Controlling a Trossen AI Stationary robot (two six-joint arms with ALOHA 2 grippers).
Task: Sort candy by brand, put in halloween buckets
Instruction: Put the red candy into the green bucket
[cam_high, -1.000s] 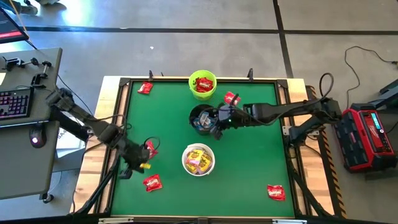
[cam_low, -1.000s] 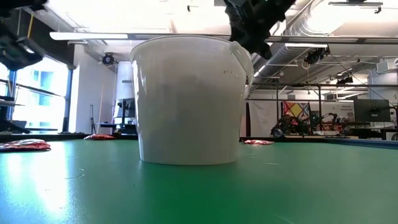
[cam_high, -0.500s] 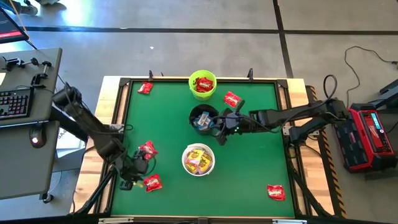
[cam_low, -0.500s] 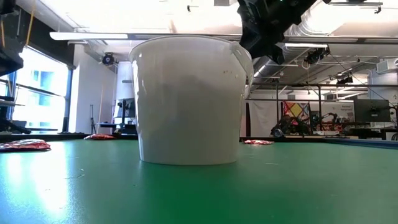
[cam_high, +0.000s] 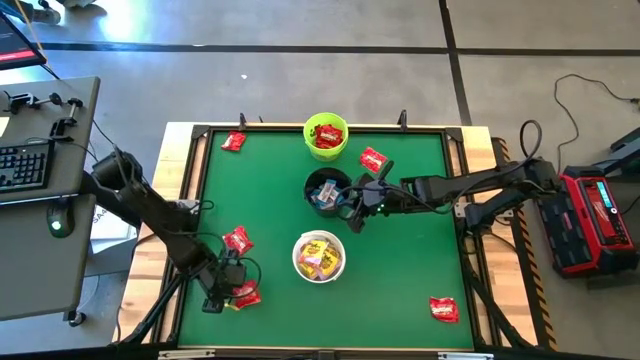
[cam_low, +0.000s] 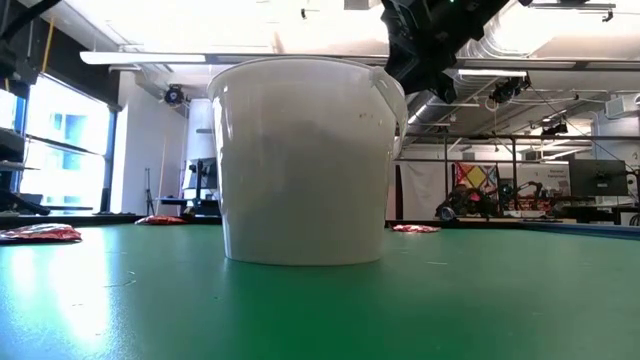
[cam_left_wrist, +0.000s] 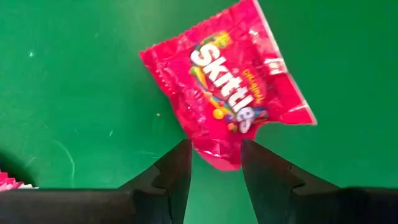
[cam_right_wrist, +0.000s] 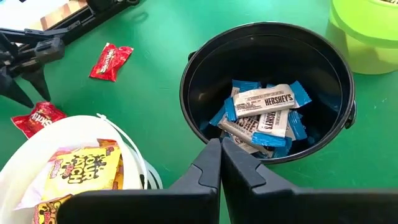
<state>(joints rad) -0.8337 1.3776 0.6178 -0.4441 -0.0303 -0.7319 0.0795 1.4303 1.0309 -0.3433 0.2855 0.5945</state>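
Observation:
A red Skittles packet (cam_left_wrist: 230, 93) lies flat on the green table near its left front corner (cam_high: 245, 294). My left gripper (cam_left_wrist: 216, 165) points down over the packet, open, with a finger on each side of its near corner; I cannot tell whether they touch it. My right gripper (cam_right_wrist: 221, 155) is shut and empty, raised between the black bucket (cam_right_wrist: 186, 93) and the white bucket (cam_high: 319, 256). The black bucket holds blue-and-white bars (cam_right_wrist: 267, 102). The white one holds yellow packets (cam_right_wrist: 81, 168). The lime green bucket (cam_high: 325, 133) at the far edge holds red packets.
More red packets lie loose on the table: one left of the white bucket (cam_high: 238, 240), one at the far left corner (cam_high: 234, 141), one right of the green bucket (cam_high: 373, 158) and one at the near right (cam_high: 443, 309). A raised frame (cam_high: 190, 200) rims the table.
My left gripper has gone down and toward the table's near edge, from beside the red packet left of the white bucket to the red packet near the front left. My right gripper has moved a little toward the table's near edge, then kept still.

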